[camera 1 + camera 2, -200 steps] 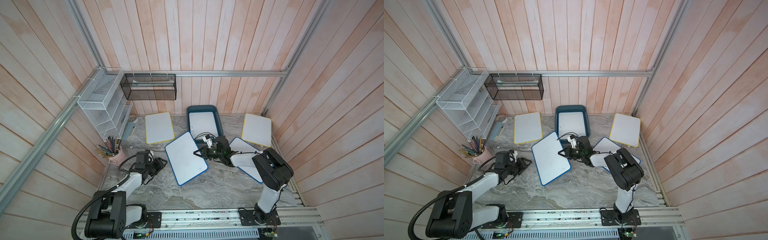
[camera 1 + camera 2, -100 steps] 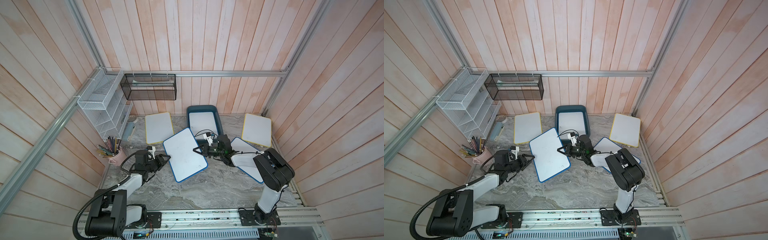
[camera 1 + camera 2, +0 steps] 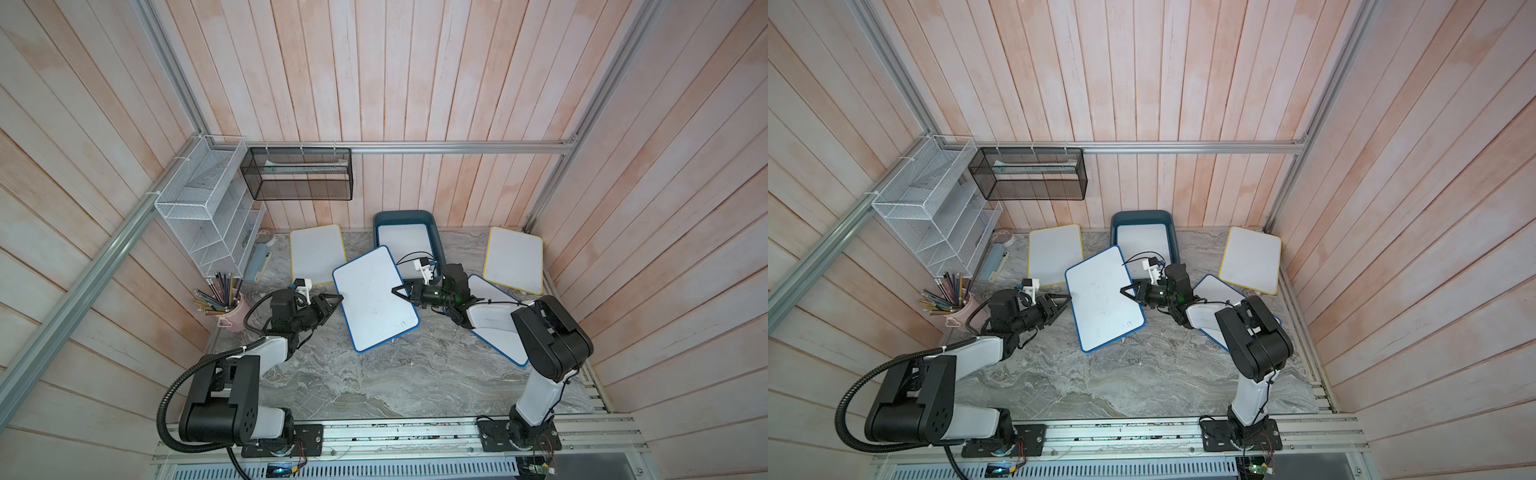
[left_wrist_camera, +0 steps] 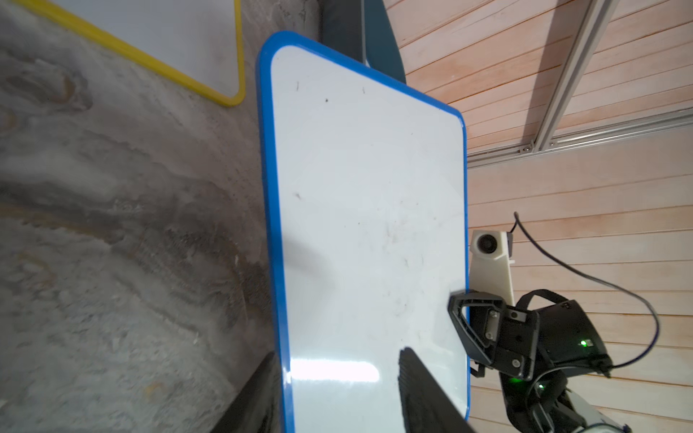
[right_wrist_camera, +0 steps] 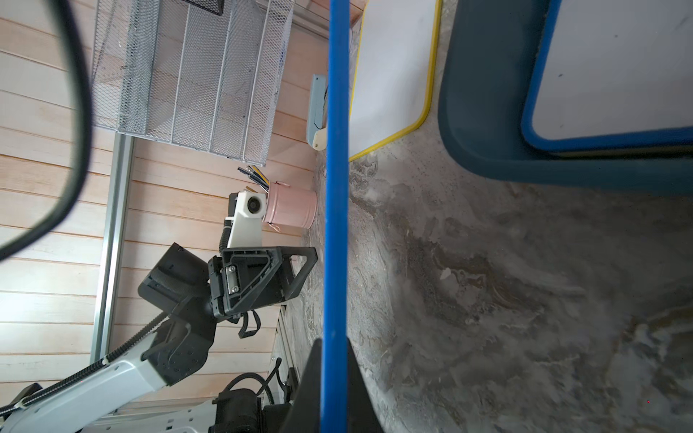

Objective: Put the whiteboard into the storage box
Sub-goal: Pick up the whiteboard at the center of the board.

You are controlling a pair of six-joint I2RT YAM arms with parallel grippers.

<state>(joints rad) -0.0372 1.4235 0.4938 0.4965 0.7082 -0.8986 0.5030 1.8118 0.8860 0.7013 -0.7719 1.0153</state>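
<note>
Whiteboard (image 3: 374,299) carry | right gripper (image 3: 395,289) clenched on edge | left gripper (image 3: 337,298) released alongside | clear box (image 3: 401,215) wall, lower flat

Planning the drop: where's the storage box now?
In both top views the storage box sits centre-back by the wall, between the left yellow-framed whiteboard and the right yellow-framed whiteboard.

- Both top views look steeply down from high above the desk (image 3: 374,386), from the side opposite the storage box (image 3: 403,216), and share nearly the whole scene.
- The left wrist view sits close over the blue-framed whiteboard (image 4: 367,225), facing along its white face toward the storage box.
- The right wrist view looks edge-on along that board's rim, close up, with the storage box ahead.
- Both wrist views share board and box.
</note>
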